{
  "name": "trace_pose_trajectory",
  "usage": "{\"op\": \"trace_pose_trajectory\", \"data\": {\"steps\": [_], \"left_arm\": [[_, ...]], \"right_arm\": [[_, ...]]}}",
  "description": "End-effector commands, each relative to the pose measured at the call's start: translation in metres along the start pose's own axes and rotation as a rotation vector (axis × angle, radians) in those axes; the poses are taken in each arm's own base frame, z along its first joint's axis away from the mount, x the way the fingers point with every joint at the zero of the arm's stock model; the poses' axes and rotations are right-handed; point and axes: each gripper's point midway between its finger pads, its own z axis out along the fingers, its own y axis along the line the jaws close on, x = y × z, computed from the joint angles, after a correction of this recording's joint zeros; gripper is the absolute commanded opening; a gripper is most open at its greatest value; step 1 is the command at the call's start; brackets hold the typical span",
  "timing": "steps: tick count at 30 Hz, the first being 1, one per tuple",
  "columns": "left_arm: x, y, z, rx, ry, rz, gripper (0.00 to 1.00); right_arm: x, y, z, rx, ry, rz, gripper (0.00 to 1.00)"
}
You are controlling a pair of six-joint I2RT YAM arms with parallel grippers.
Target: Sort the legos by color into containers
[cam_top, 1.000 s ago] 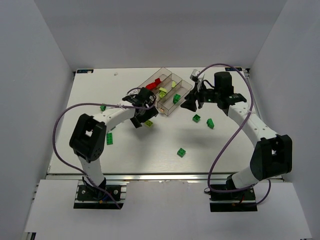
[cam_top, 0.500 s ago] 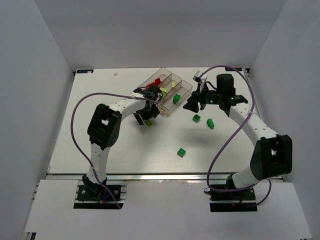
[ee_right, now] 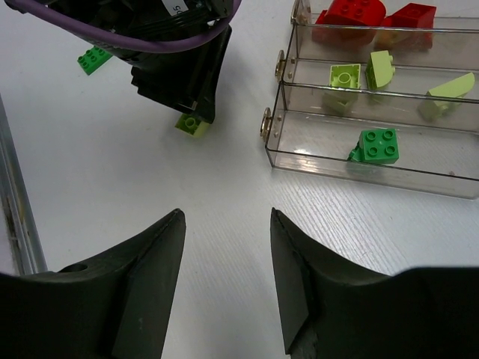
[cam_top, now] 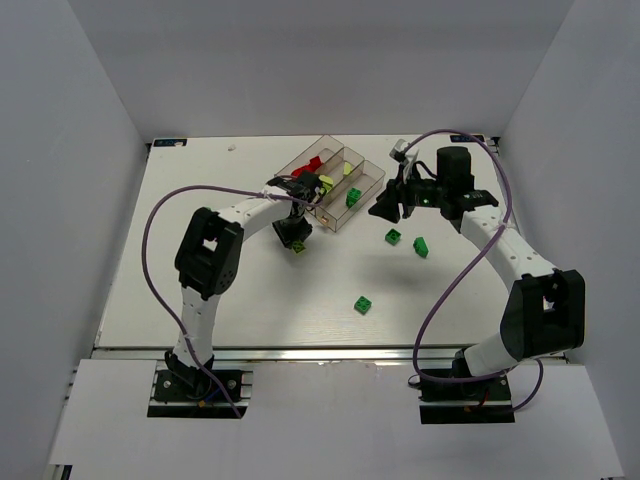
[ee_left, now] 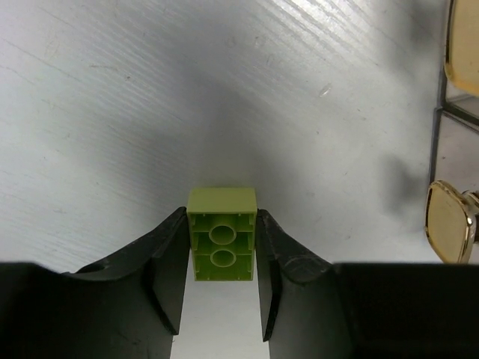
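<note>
**Left pincer clamps a pale brick**

The left pincer (ee_left: 221,250) is squeezed onto a pale yellow-green brick (ee_left: 221,203), down at the counter (cam_top: 250,300) just beside the trays (ee_right: 314,161). The right pincer (ee_right: 224,217) hangs with its fingers apart near the trays' end. Inside, in separate rows: red bricks (ee_right: 352,15), pale ones (ee_right: 344,77), one green brick (ee_right: 378,146).
</note>
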Motion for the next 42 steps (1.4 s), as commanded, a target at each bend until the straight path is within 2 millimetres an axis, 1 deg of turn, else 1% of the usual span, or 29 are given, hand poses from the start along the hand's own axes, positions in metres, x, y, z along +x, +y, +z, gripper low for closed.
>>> {"op": "trace_pose_trajectory", "data": {"steps": [1,3,4,5,6,8,9,10,11,12,13,14,15,16,17,18,19,20,21,22,26,29,32,35,37,38,39,42], "left_arm": [[-0.014,-0.006,-0.030,0.070,-0.052,-0.024,0.19],[-0.018,-0.006,-0.038,0.090,-0.065,-0.011,0.13],[-0.021,-0.007,-0.043,0.103,-0.075,-0.007,0.07],[-0.029,-0.012,-0.057,0.143,-0.098,-0.010,0.05],[-0.034,-0.015,-0.064,0.167,-0.115,0.016,0.02],[-0.046,-0.022,-0.080,0.213,-0.158,0.041,0.00],[-0.060,-0.032,-0.096,0.263,-0.207,0.069,0.00],[-0.067,-0.036,-0.102,0.291,-0.234,0.091,0.00],[-0.079,-0.049,-0.112,0.351,-0.281,0.096,0.00],[-0.088,-0.056,-0.121,0.389,-0.317,0.154,0.00],[-0.099,-0.061,-0.125,0.425,-0.344,0.181,0.00],[-0.107,-0.078,-0.133,0.505,-0.371,0.215,0.00],[-0.114,-0.086,-0.134,0.531,-0.402,0.307,0.00],[-0.124,-0.091,-0.135,0.560,-0.418,0.349,0.00],[-0.125,-0.101,-0.137,0.607,-0.417,0.401,0.00],[-0.130,-0.104,-0.135,0.607,-0.441,0.492,0.00],[-0.142,-0.112,-0.131,0.608,-0.460,0.526,0.00],[-0.144,-0.114,-0.126,0.605,-0.470,0.616,0.00],[-0.147,-0.118,-0.124,0.603,-0.482,0.653,0.00],[-0.152,-0.125,-0.120,0.598,-0.500,0.686,0.00],[-0.166,-0.135,-0.115,0.590,-0.599,0.800,0.00],[-0.169,-0.142,-0.114,0.622,-0.653,0.825,0.00],[-0.161,-0.150,-0.112,0.687,-0.668,0.854,0.00],[-0.153,-0.156,-0.108,0.726,-0.644,0.860,0.01],[-0.147,-0.155,-0.095,0.717,-0.616,0.863,0.03],[-0.144,-0.152,-0.084,0.700,-0.596,0.867,0.07],[-0.141,-0.151,-0.078,0.693,-0.584,0.869,0.10],[-0.140,-0.144,-0.062,0.640,-0.566,0.851,0.23]], "right_arm": [[-0.007,0.000,-0.003,-0.007,-0.026,-0.015,0.54],[-0.007,0.001,-0.003,-0.012,-0.024,-0.012,0.54],[-0.006,0.000,-0.003,-0.010,-0.021,-0.008,0.53],[-0.006,0.000,-0.003,-0.012,-0.021,-0.008,0.53],[-0.007,0.000,-0.004,-0.010,-0.021,-0.011,0.53],[-0.009,-0.001,-0.004,-0.012,-0.023,-0.013,0.52],[-0.010,-0.001,-0.004,-0.011,-0.025,-0.016,0.52],[-0.011,-0.002,-0.005,-0.009,-0.027,-0.018,0.52],[-0.011,-0.002,-0.005,-0.011,-0.026,-0.016,0.52],[-0.012,-0.002,-0.005,-0.012,-0.029,-0.019,0.52],[-0.014,-0.002,-0.005,-0.011,-0.031,-0.022,0.52],[-0.014,-0.002,-0.005,-0.011,-0.032,-0.022,0.52],[-0.014,-0.002,-0.005,-0.011,-0.031,-0.021,0.52],[-0.014,-0.002,-0.005,-0.010,-0.031,-0.022,0.52],[-0.013,-0.001,-0.005,-0.012,-0.029,-0.023,0.52],[-0.013,-0.002,-0.006,-0.009,-0.027,-0.023,0.52],[-0.013,-0.001,-0.006,-0.011,-0.026,-0.024,0.52],[-0.011,-0.001,-0.006,-0.010,-0.023,-0.022,0.51],[-0.010,-0.001,-0.006,-0.009,-0.021,-0.019,0.51],[-0.009,-0.001,-0.006,-0.008,-0.020,-0.019,0.51],[-0.005,-0.001,-0.005,-0.010,-0.014,-0.020,0.51],[-0.003,-0.003,-0.005,-0.009,-0.006,-0.027,0.51],[-0.001,-0.004,-0.004,-0.006,0.002,-0.039,0.51],[0.002,-0.006,-0.004,-0.003,0.010,-0.043,0.52],[0.003,-0.007,-0.003,0.002,0.011,-0.045,0.52],[0.003,-0.007,-0.004,0.002,0.011,-0.043,0.52],[0.003,-0.006,-0.004,0.000,0.011,-0.043,0.53],[0.005,-0.008,-0.004,0.008,0.016,-0.044,0.53]]}}
